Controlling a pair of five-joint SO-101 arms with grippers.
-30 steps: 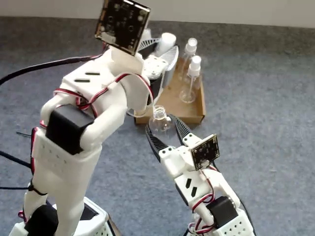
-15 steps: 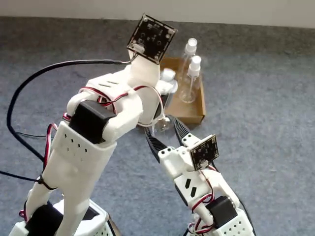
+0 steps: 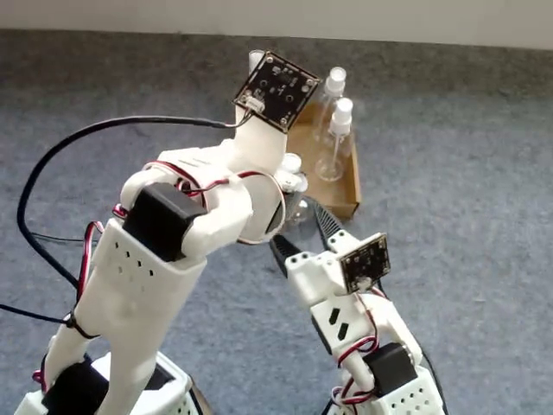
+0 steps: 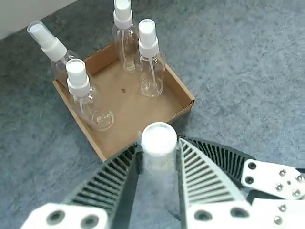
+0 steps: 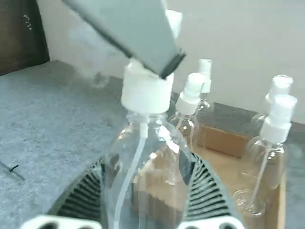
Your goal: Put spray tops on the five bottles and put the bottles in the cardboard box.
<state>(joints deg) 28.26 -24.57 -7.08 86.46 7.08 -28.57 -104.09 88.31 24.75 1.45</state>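
So the bottle you're working on stands upright just outside the near wall of the cardboard box, not in it, with the spray top sitting on its neck. Can't tell if its base touches the grey carpet or hangs a bit above it. Your right gripper is clamped on the bottle's body, one ribbed finger on each side. Your left gripper is pinching the spray top from above. Inside the box you've got four capped bottles standing near its walls, with bare cardboard in the middle. Heads up on the high view: your left arm covers most of the bottle and a good part of the box. In the right wrist view, one left finger blurs across above the top. The left arm rises from the near-left base, arches over and points its wrist down onto the bottle. The right arm is low, stretched forward toward the box. A black cable loops off the left arm.
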